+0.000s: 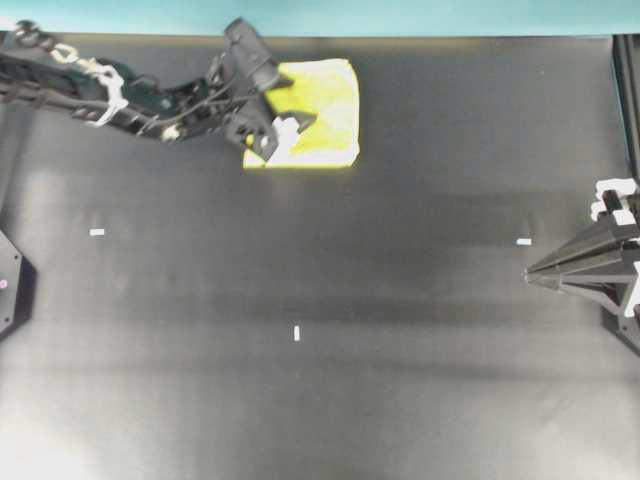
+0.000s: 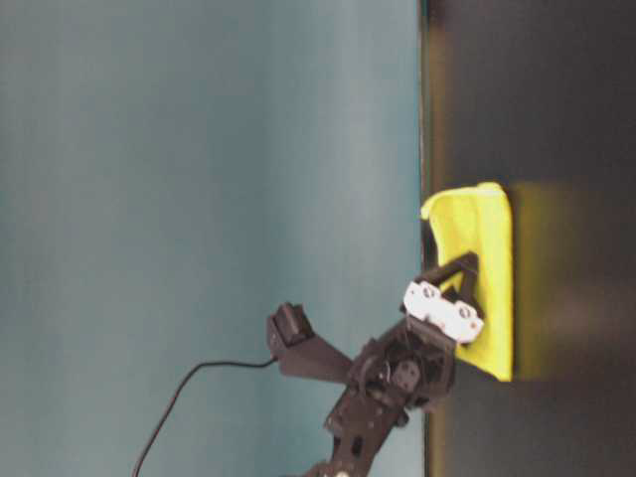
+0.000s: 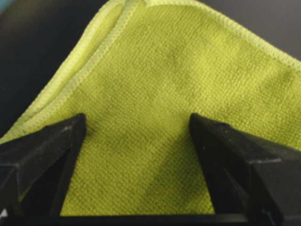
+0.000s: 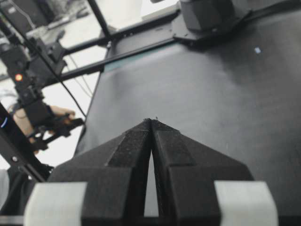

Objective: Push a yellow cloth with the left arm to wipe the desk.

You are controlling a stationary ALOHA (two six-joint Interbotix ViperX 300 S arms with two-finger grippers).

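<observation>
Matte black desk (image 1: pixel 400 300) edged by a teal strip (image 1: pixel 400 15) along its far side; the yellow cloth (image 1: pixel 325 115) lies flat near that edge, toward the left of the overhead view. Your left gripper (image 1: pixel 283 133) sits on the cloth's left-middle part, jaws spread wide, fingers (image 3: pixel 42 155) planted on the fabric and pinching nothing. Judged best practice: keep steady downward pressure and sweep slowly so the cloth slides rather than bunches. Right gripper (image 4: pixel 151 125) rests well apart, jaws pressed together, empty.
</observation>
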